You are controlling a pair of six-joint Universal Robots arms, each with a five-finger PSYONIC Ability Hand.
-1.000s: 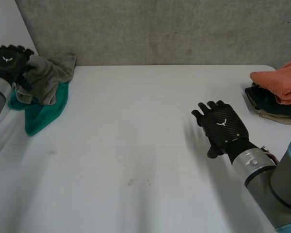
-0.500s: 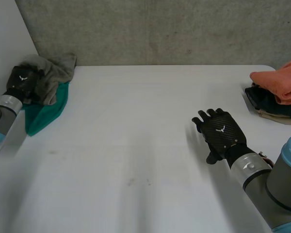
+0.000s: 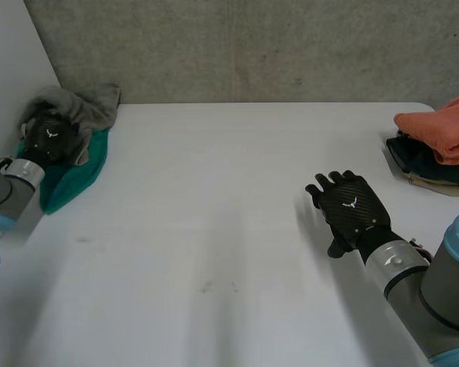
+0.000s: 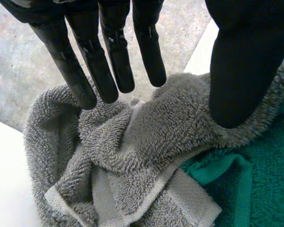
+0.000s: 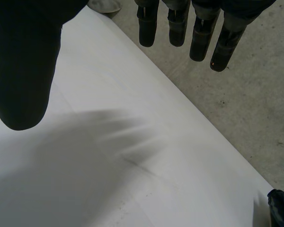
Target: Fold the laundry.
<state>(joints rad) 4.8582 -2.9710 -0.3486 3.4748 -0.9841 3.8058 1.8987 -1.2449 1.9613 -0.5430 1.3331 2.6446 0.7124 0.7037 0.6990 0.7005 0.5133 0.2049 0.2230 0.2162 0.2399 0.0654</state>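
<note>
Holding my left hand open at the soft, limp grey towel; I would pinch its hem near my thumb.

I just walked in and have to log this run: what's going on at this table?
A two-armed robot is starting on laundry. Its left hand is at the far left corner, open fingers reaching over a crumpled grey towel that lies on a teal towel, nothing gripped yet. Its right hand hovers open over the bare white table. At the right edge an orange towel sits folded on darker cloths.
</note>
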